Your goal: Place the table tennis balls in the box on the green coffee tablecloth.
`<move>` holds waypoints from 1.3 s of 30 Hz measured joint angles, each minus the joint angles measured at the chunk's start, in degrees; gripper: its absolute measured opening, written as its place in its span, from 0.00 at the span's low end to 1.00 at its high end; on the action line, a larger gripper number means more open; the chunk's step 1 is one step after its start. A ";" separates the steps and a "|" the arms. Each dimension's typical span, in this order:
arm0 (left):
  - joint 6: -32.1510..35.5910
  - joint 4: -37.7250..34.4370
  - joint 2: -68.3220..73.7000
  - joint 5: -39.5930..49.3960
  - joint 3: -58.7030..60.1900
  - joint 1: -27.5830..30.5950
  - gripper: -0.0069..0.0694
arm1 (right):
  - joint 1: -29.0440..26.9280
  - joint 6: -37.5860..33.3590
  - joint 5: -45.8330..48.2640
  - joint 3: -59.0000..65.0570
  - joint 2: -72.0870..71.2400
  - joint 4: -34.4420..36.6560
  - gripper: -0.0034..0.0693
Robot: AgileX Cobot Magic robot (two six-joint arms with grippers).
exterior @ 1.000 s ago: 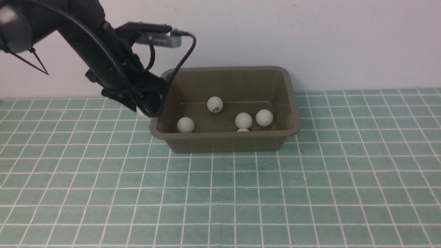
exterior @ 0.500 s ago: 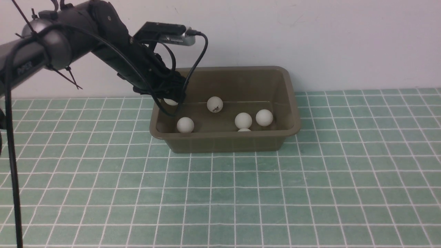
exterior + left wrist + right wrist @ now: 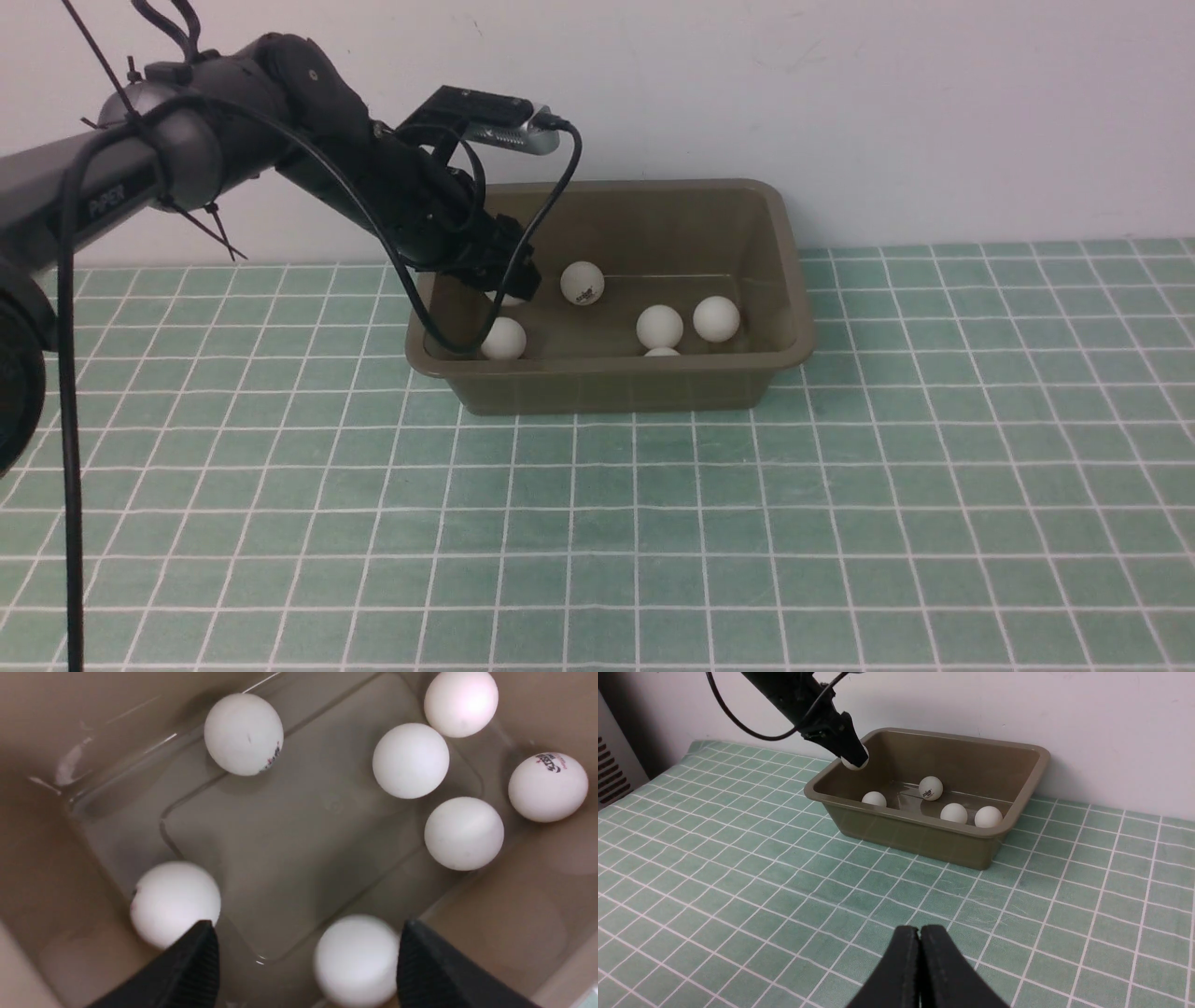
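left gripper (image 3: 306, 961) jaws spread over box (image 3: 789, 271) | blurred table tennis ball (image 3: 357, 959) between fingers, seemingly loose | right gripper (image 3: 920, 970) pressed together

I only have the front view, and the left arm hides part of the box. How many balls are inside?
Observer: Left wrist view shows seven table tennis balls inside the box.
Operator: Is the left gripper holding one?
Observer: No. The left gripper is open, and there is a gap between the blurred ball and one finger.
Operator: And the right gripper?
Observer: The right gripper is shut, above the green coffee tablecloth, away from the box.
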 joint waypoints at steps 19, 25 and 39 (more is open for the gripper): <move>-0.06 1.79 -30.92 16.82 6.48 0.00 0.09 | 0.00 0.00 1.05 0.00 0.00 0.11 0.03; -0.11 -0.38 -49.55 11.26 22.24 0.00 0.09 | 0.00 0.00 1.10 0.00 0.00 0.11 0.03; -0.59 -3.45 -72.28 -1.30 44.34 0.00 0.09 | 0.00 0.00 1.15 0.00 0.00 0.11 0.03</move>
